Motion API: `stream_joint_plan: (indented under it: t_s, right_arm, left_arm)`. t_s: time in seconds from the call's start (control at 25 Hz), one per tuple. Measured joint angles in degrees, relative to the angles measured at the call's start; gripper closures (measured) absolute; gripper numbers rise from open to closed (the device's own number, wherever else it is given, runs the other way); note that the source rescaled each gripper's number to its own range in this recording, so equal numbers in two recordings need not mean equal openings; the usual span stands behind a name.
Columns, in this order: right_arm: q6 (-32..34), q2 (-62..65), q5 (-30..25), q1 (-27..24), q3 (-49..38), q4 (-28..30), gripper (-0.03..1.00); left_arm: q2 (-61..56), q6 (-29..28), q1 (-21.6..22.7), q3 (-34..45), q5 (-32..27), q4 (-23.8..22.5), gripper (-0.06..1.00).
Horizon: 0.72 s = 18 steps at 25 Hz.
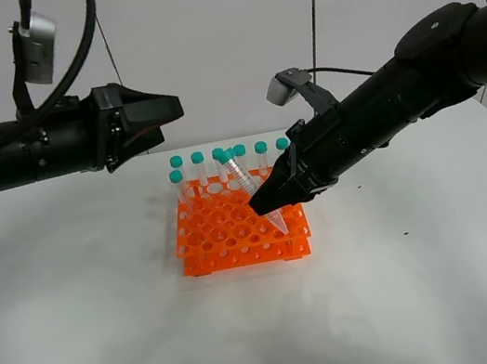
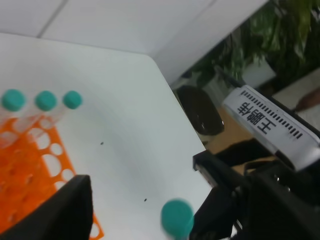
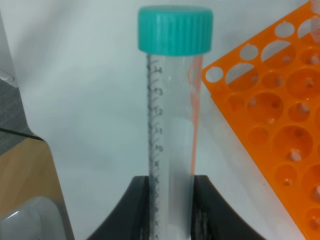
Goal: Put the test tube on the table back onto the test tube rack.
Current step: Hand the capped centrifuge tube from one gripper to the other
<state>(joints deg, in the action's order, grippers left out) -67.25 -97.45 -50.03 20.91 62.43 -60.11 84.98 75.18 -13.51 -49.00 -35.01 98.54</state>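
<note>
nearest to the high camera is the white counter [image 1: 114,356], which shows a few tiny dark specks. a little further in stands the orange rack [image 1: 211,237], two levels with many round holes, about in the middle of the counter. above the right front part of the rack the right fingers [image 1: 272,198] are pinching the tube [image 1: 245,180] at its lower half, one finger on each side. the tube is off the counter and it is tilted: its green cap [image 1: 228,156] leans up and toward the far left, and its pointed tip goes down to the holes near the right front corner of the rack; if the tip is inside a hole, i cannot tell. the right wrist view shows the clear wall of the tube with a printed scale, and the rack just beside it. behind, along the far edge of the rack, other green-capped tubes [image 1: 260,148] stand upright in a row. further back and higher, the left fingers [image 1: 160,112] hang above the far left side of the rack, touching nothing; they are spread wide apart.
</note>
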Motion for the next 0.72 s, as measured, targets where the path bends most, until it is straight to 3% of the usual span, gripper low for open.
stream_joint_plan:
  t_s: [0.16, 0.72]
  right_arm:
    - [0.0, 0.0, -0.5, 0.0, 0.0, 0.0, 0.93]
    - [0.0, 0.0, -0.68, 0.0, 0.0, -0.05, 0.93]
  left_arm:
    - [3.49, 0.79, -2.54, -3.22, 0.49, 0.46, -0.06]
    - [7.09, 2.9, -9.83, -3.52, 1.07, 0.4, -0.06]
